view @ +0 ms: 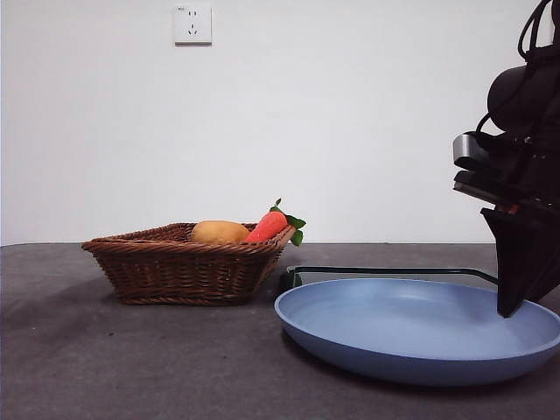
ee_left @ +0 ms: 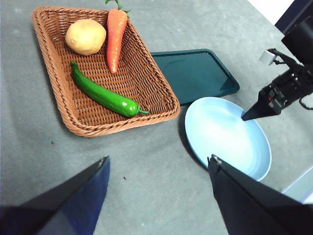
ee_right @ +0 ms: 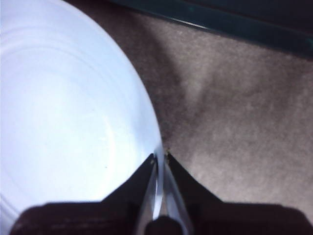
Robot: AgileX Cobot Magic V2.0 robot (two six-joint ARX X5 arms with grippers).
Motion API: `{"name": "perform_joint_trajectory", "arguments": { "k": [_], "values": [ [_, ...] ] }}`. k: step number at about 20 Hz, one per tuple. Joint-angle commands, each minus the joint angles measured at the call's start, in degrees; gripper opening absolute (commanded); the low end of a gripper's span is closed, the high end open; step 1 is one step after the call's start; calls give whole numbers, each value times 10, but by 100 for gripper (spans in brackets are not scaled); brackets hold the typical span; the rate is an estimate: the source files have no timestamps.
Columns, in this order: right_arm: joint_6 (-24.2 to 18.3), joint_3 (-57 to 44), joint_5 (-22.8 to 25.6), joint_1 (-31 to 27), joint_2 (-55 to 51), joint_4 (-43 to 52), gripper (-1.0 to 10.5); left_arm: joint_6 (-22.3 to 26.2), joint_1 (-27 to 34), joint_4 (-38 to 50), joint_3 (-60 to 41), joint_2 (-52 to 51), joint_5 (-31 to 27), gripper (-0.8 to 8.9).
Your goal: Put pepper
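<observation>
Lying in the basket (ee_left: 58, 112) beside the carrot (ee_left: 116, 36) and potato (ee_left: 86, 36), the pepper (ee_left: 101, 93) shows only from the left wrist; from the front the basket wall hides it. The left gripper (ee_left: 156, 169) hangs spread, well clear of it. The right gripper (ee_right: 160, 157) pinches the plate's (ee_right: 73, 122) rim, near the tray (ee_left: 195, 73).
</observation>
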Motion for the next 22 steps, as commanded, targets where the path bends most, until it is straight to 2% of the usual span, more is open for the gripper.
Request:
{"name": "perform_joint_trajectory", "arguments": {
  "k": [1, 6, 12, 17, 22],
  "values": [
    [5, 8, 4, 0, -16, -3, 2, -21, -6, 12, 17, 23, -8, 352],
    [10, 10, 7, -10, -126, -36, 2, -67, -82, 30, 72, 132, -109, 350],
    [12, 10, 7, -30, -287, -85, 2, -118, -185, 56, 183, 348, -247, 350],
    [20, 10, 7, -33, -387, -102, 3, -138, -221, 52, 305, 525, -304, 350],
    [21, 10, 7, -33, -437, -108, 3, -181, -225, 47, 376, 644, -331, 350]
  ]
}}
